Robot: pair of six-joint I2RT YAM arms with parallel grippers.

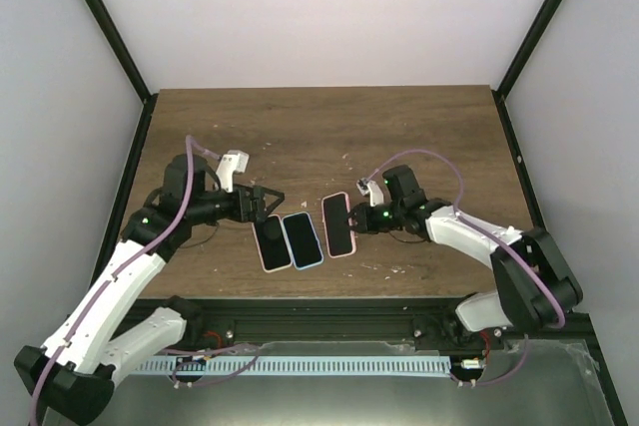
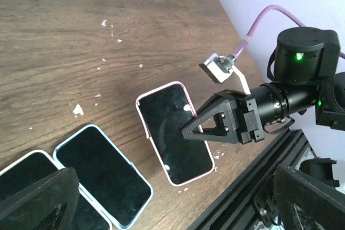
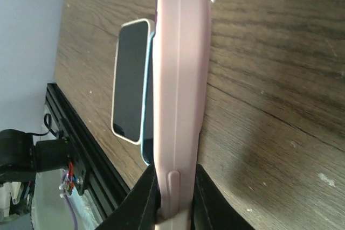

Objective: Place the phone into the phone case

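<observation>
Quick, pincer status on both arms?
Left pincer: open, holding nothing.
Right pincer: closed on the edge of the pink-cased phone.

No text, label, brand, number or sign can be read in any of the views. The black glass screen of the pink-cased phone (image 2: 173, 133) on the right and that of the blue-cased phone (image 2: 102, 173) to its left are shown dark, with nothing legible on them.

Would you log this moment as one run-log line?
left gripper open over pale-cased black phone | right gripper shut on pink-cased black phone | blue-cased black phone between them
</observation>
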